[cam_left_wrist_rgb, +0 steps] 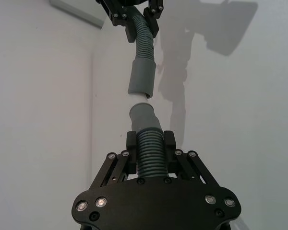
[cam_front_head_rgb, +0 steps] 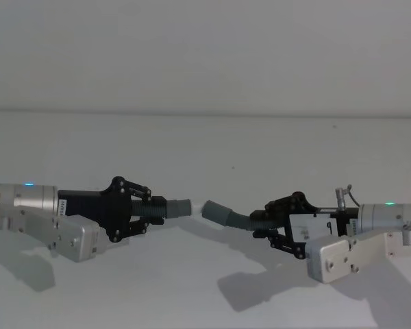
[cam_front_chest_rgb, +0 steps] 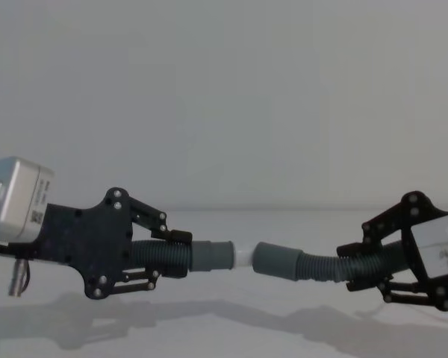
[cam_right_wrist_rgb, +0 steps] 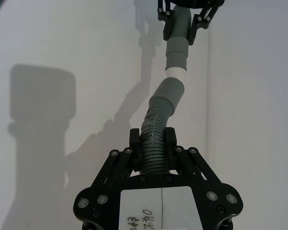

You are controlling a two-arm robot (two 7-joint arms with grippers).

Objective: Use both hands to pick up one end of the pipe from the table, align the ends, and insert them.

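Observation:
Both pipe pieces hang above the table (cam_front_head_rgb: 192, 295). My left gripper (cam_front_head_rgb: 154, 208) is shut on the ribbed part of the left pipe piece (cam_front_chest_rgb: 160, 257); its grey cuff (cam_front_chest_rgb: 213, 257) ends in a short white tip (cam_front_chest_rgb: 243, 257). From the right, my right gripper (cam_front_head_rgb: 260, 221) is shut on the ribs of the other pipe piece (cam_front_chest_rgb: 325, 267), whose cuff (cam_front_chest_rgb: 276, 261) tilts slightly upward. The white tip meets the mouth of that cuff; how deep it sits I cannot tell. In the left wrist view my left gripper (cam_left_wrist_rgb: 150, 141) faces the right piece's cuff (cam_left_wrist_rgb: 142, 76). In the right wrist view my right gripper (cam_right_wrist_rgb: 151, 139) points its cuff (cam_right_wrist_rgb: 168, 96) at the tip (cam_right_wrist_rgb: 176, 73).
Shadows of both arms fall on the pale table below them. A plain wall (cam_front_head_rgb: 205, 55) rises behind the table's far edge.

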